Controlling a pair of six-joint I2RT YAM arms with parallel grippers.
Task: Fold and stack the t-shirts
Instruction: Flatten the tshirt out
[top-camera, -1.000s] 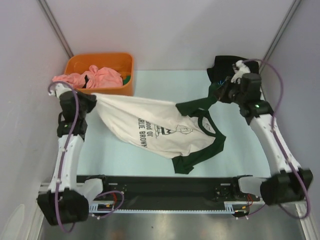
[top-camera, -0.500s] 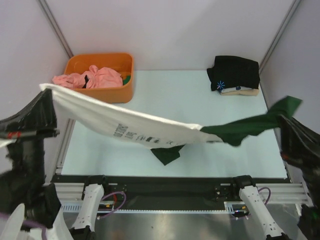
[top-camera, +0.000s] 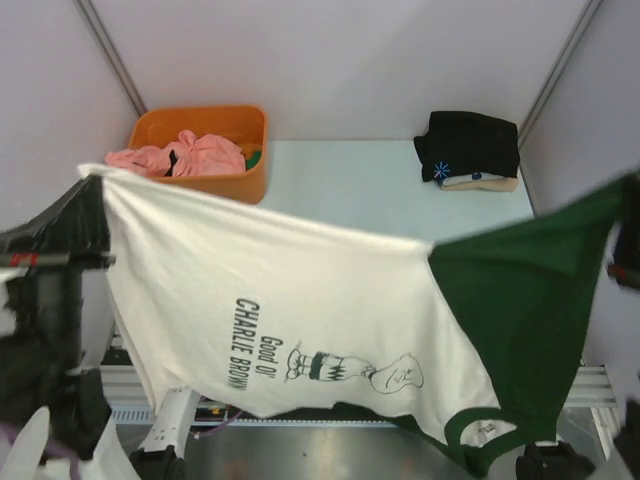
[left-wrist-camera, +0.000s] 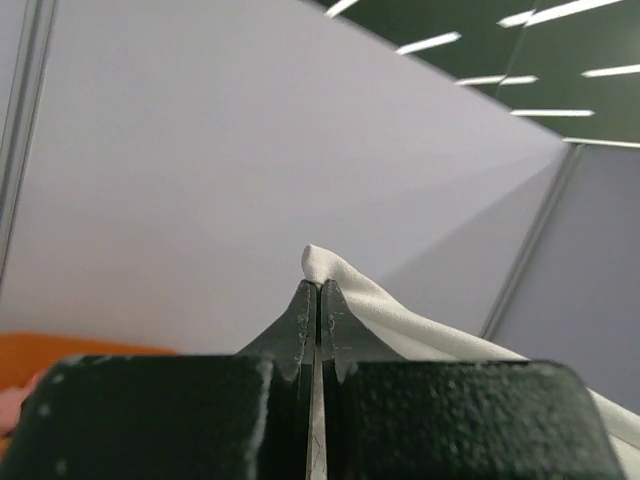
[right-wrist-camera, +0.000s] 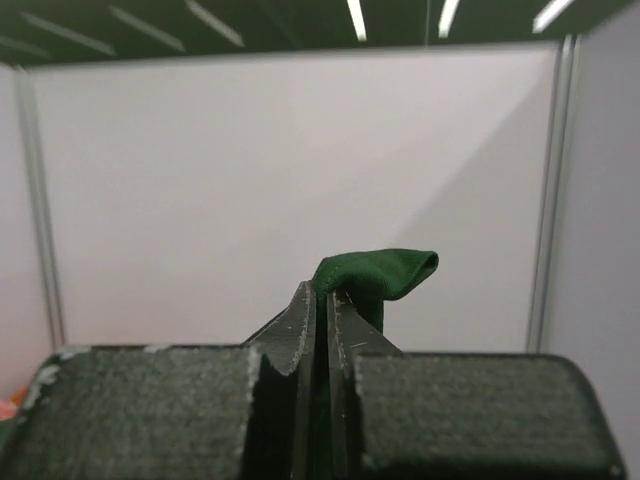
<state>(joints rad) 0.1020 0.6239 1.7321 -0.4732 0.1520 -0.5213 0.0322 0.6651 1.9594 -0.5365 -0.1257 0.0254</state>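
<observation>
The cream t-shirt (top-camera: 300, 300) with dark green sleeves and a "Charlie Brown" print hangs spread in the air close to the top camera, hiding most of the table. My left gripper (top-camera: 92, 180) is shut on its cream corner (left-wrist-camera: 325, 262) at the upper left. My right gripper (top-camera: 630, 195) is shut on the dark green sleeve (right-wrist-camera: 380, 272) at the far right edge. A folded black t-shirt (top-camera: 470, 148) with a small blue mark lies on a beige one (top-camera: 480, 182) at the table's back right. Pink t-shirts (top-camera: 185, 153) lie in the orange bin.
The orange bin (top-camera: 205, 185) stands at the back left of the pale green table (top-camera: 340, 185). White walls enclose the workspace. Both wrist views look up at walls and ceiling lights.
Both grippers have lifted the cream shirt high off the table. It went from a stretched band to hanging open with the print facing the top camera.
</observation>
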